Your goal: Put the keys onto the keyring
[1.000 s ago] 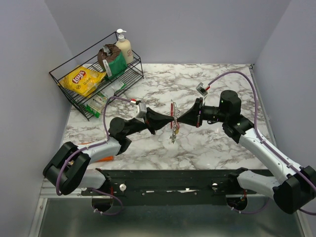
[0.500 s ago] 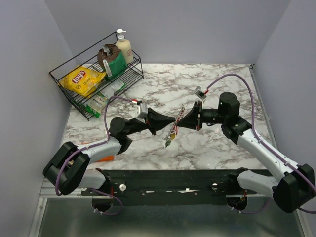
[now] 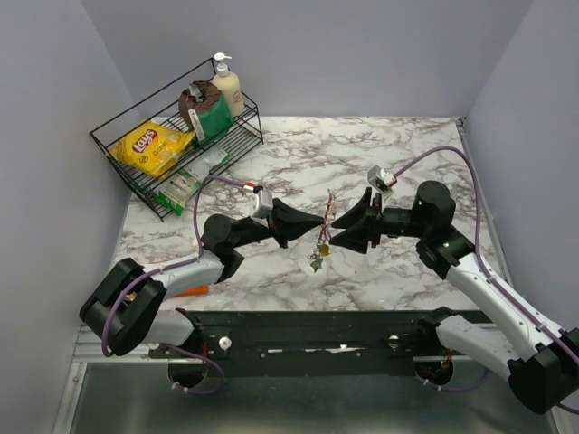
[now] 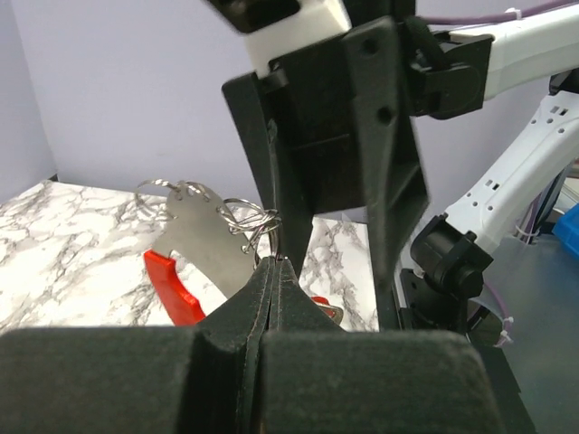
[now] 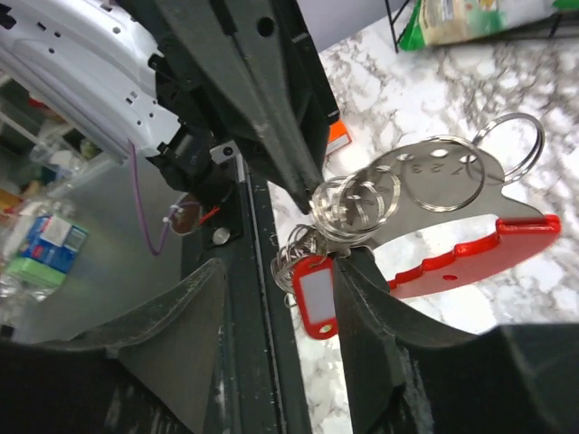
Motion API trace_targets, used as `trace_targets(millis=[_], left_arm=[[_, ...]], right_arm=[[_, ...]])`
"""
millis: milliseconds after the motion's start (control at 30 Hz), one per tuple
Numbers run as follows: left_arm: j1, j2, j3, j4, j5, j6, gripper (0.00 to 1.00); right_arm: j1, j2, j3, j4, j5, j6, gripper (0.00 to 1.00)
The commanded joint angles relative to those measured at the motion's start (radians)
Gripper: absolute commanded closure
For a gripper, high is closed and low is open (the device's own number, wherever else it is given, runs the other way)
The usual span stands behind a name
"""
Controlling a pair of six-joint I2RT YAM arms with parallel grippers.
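From above, the two black end effectors meet tip to tip over the middle of the white-and-grey marbled worktop [image 3: 398,154]. The left end effector [image 3: 319,220] is pinched to a point, while the right end effector [image 3: 338,231] has its fingers spread. Between them, raised off the surface, is the keyring [image 3: 327,210], a red curved loop joined to a silvery perforated metal plate. The keys [image 3: 318,257], small and silvery with coloured tags, dangle just below it. A black wire rack [image 3: 116,149] stands at the upper left. In the left wrist view, the left fingers [image 4: 258,298] are pressed together on a thin wire ring [image 4: 249,217] at the plate's edge, centre frame. The right end effector's fingers tower just behind. In the right wrist view, the right fingers [image 5: 176,312] stand wide apart, and the plate and red loop lie at centre right. A red-tagged key [image 5: 315,298] hangs in the gap, against the right-hand finger.
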Motion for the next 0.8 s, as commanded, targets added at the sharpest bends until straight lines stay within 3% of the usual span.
trace_targets(millis=[0,233,500,767], left_arm=[[-0.006,-0.007,-0.019,0.395,-0.027,0.021,1.00],[-0.006,-0.018,-0.027,0.395,-0.025,0.023,1.00],[-0.008,-0.027,-0.016,0.395,0.019,0.007,1.00],[-0.011,-0.032,-0.011,0.395,0.035,0.000,1.00]], right_arm=[[0.003,-0.097,-0.023,-0.013,0.044,-0.082,0.34],[0.003,-0.197,-0.055,-0.007,0.022,-0.150,0.28],[0.003,-0.140,-0.044,0.045,-0.109,-0.194,0.35],[0.002,-0.114,-0.032,0.072,-0.117,-0.185,0.37]])
